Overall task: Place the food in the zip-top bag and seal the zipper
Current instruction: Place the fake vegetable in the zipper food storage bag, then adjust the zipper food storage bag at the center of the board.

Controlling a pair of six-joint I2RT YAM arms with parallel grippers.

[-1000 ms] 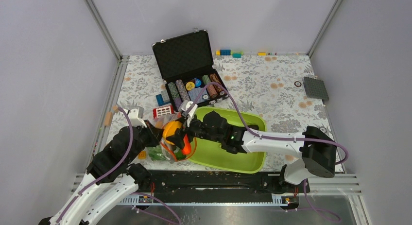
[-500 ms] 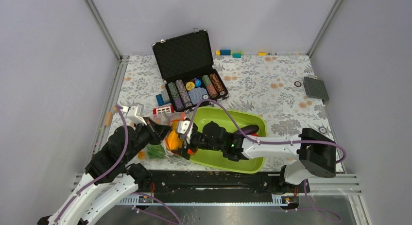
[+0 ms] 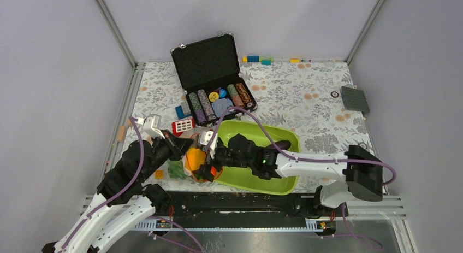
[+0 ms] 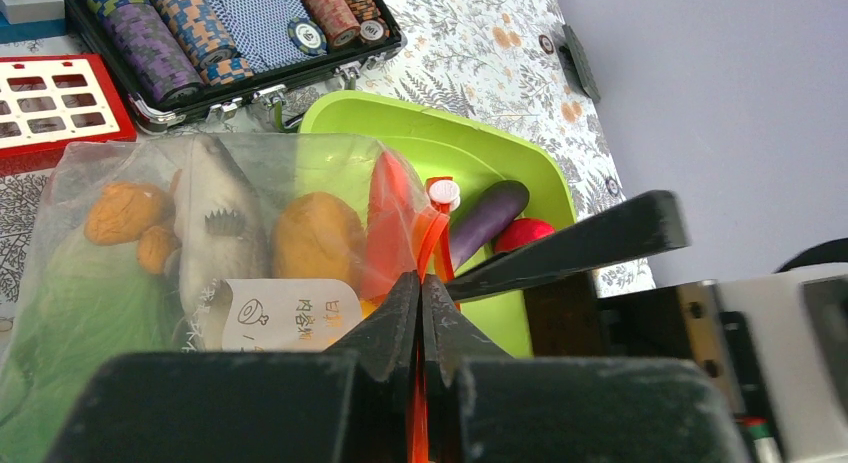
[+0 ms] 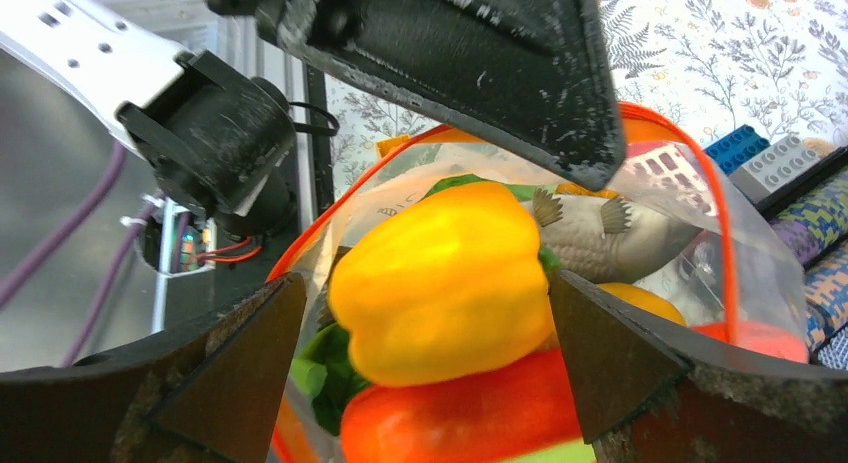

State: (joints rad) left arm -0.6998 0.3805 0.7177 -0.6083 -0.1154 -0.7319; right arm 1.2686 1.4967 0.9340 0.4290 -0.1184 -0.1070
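The clear zip-top bag lies left of the lime-green tray. My left gripper is shut on its orange-red zipper strip and holds the mouth up. Inside the bag are a silver fish, green lettuce and orange pieces. My right gripper is at the bag's mouth, jaws apart around a yellow pepper that rests on a red-orange pepper. A purple eggplant and a red apple lie in the tray.
An open black case of poker chips stands behind the bag, with a red brick piece and blue bricks beside it. A grey baseplate lies at the far right. Small bricks line the back wall.
My right gripper has come down and toward the near edge, bringing the pepper into the bag's mouth. The left gripper has kept its hold on the zipper strip.
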